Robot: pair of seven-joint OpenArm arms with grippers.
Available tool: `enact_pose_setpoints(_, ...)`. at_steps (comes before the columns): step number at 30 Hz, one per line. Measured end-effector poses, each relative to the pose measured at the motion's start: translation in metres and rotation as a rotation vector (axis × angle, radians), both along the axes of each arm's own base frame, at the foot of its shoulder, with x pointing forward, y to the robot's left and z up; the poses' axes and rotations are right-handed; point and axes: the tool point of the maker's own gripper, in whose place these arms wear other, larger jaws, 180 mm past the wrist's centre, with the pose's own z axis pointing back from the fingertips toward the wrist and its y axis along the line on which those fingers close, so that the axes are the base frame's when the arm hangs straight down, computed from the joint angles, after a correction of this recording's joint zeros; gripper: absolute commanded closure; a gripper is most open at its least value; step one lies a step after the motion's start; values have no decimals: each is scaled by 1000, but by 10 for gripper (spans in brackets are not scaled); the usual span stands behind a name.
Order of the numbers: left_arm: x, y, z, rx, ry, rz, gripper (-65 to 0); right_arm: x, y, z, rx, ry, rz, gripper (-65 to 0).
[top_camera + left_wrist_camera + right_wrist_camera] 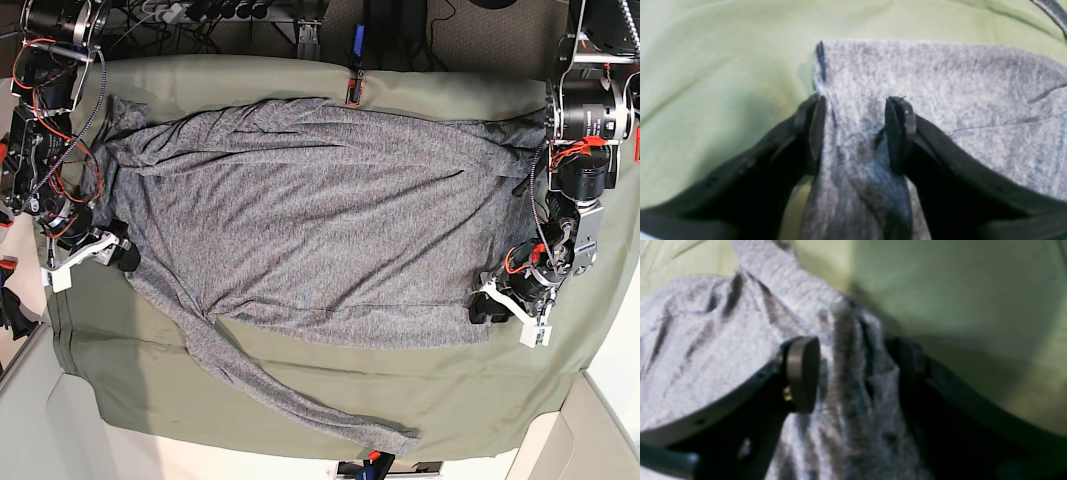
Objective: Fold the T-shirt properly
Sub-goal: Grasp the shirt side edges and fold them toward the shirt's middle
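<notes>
The grey heathered T-shirt [320, 220] lies spread flat across the olive table cloth [120, 380]. One long sleeve [300, 400] trails diagonally toward the front edge. My left gripper [490, 305] is at the shirt's right front corner. In the left wrist view the left gripper [857, 116] has its jaws around a bunched fold of shirt [940, 83]. My right gripper [122, 257] is at the shirt's left edge. In the right wrist view the right gripper [857, 370] has its jaws open around gathered shirt fabric [706, 340] that rises between its fingers.
A red and black clamp [352, 85] holds the cloth at the far table edge. Cables and arm bases stand at the far left [45, 120] and far right [585, 130]. The cloth [723, 66] is bare in front of the shirt.
</notes>
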Motion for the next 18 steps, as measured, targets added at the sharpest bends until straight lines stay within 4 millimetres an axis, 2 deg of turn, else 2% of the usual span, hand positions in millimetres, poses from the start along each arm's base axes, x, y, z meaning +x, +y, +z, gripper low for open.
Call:
enact_pose_setpoints(2,1,-3,0,-1,-1,-5,-308,1,5,0,10,-7,9,-343)
enact_pose_setpoints(7,2,-9,-1,0,-2,-15,-112,5,8,-1,-19,-32,5,-343)
enact_pose_setpoints(11,3,-6,0,26,-20,-22,-8,8,10,0,-34,-41,7,-343)
enact_pose_setpoints(18,4,4,5,60,-47,-20,0,23,6,13,-74,-66,15,-343)
